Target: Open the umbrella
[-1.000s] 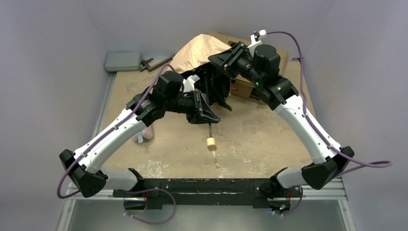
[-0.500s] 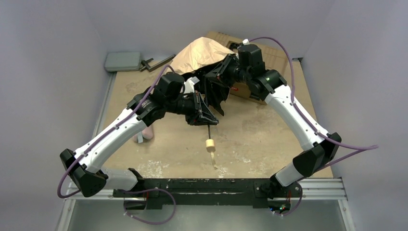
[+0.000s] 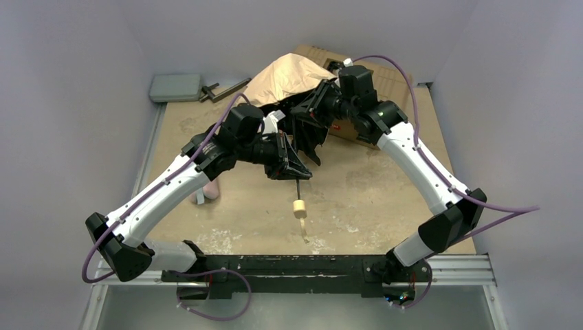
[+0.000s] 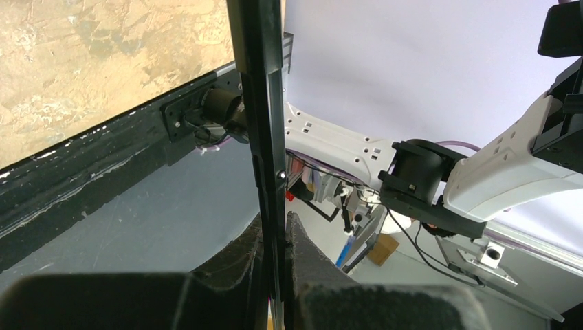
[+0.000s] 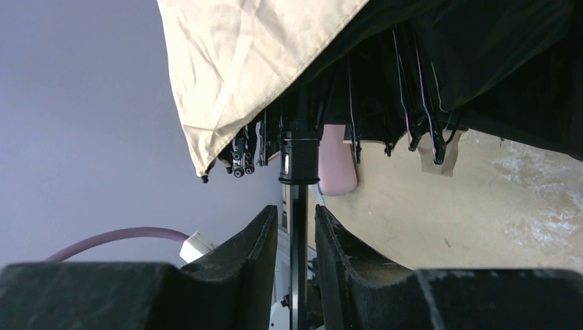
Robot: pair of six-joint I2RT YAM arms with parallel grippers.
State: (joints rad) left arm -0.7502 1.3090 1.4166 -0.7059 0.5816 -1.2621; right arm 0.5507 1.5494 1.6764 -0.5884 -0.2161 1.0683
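The umbrella hangs over the table with its beige canopy point(image 3: 285, 75) bunched at the back. Its thin black shaft point(image 3: 298, 189) runs toward me and ends in a cream knob point(image 3: 299, 208). My left gripper point(image 3: 295, 172) is shut on the shaft point(image 4: 265, 103), and the left wrist view shows both pads point(image 4: 306, 240) pressed against it. My right gripper point(image 5: 298, 227) straddles the shaft point(image 5: 298, 206) just below the black runner point(image 5: 299, 155), open, with a thin gap on each side. Black ribs point(image 5: 412, 103) fan out under the canopy point(image 5: 240, 62).
A pink pouch point(image 3: 210, 189) lies under my left forearm and also shows behind the runner point(image 5: 337, 165). A grey case point(image 3: 177, 87) and a black clamp tool point(image 3: 221, 89) sit at the back left. A tan box point(image 3: 388, 75) stands at the back right, behind my right wrist.
My right arm has come down, its jaws around the shaft. The left arm has held still on the shaft, and the knob has hardly moved.
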